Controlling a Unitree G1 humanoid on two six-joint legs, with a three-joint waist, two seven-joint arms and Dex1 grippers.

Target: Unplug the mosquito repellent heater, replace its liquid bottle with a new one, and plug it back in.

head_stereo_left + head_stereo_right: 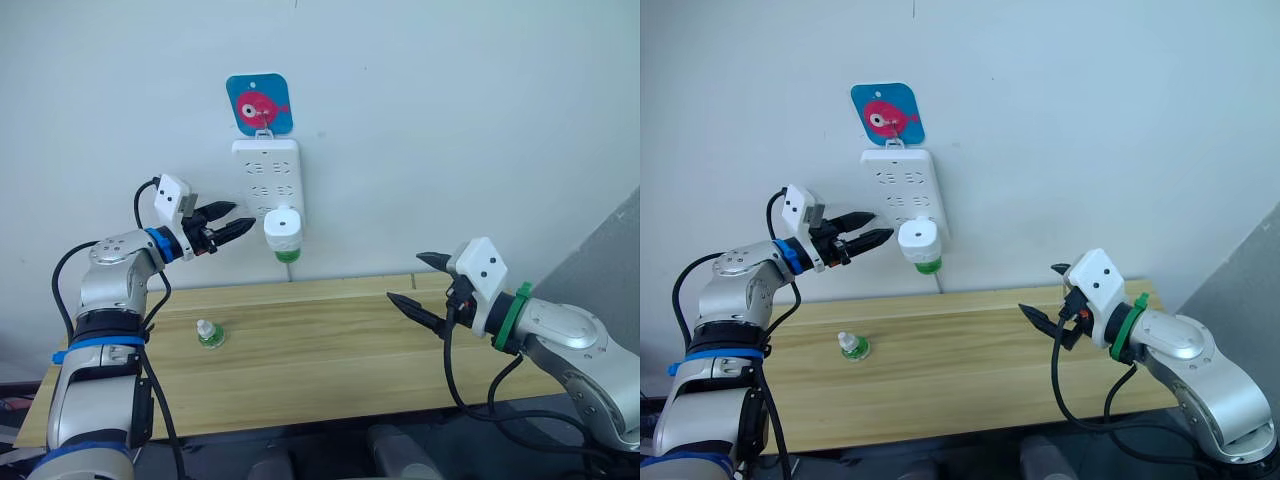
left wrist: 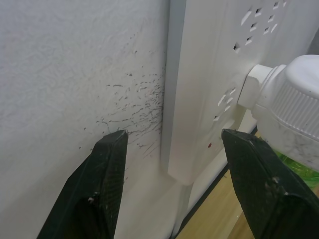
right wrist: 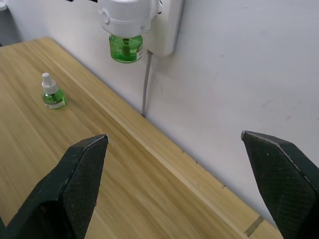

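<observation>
The white mosquito repellent heater (image 1: 283,227) is plugged into the lower part of the wall power strip (image 1: 264,178), with a green liquid bottle (image 1: 287,255) screwed in beneath it. A second small green bottle (image 1: 209,334) with a white tip stands upright on the wooden table (image 1: 330,350). My left gripper (image 1: 243,216) is open, raised just left of the heater and level with it, not touching it. In the left wrist view the heater (image 2: 294,109) sits beyond one fingertip. My right gripper (image 1: 404,277) is open above the table's right part, holding nothing.
A blue hook plate with a pink fish (image 1: 259,103) holds the power strip on the white wall. The strip's cable (image 3: 145,89) drops behind the table's back edge. A grey panel stands at the far right.
</observation>
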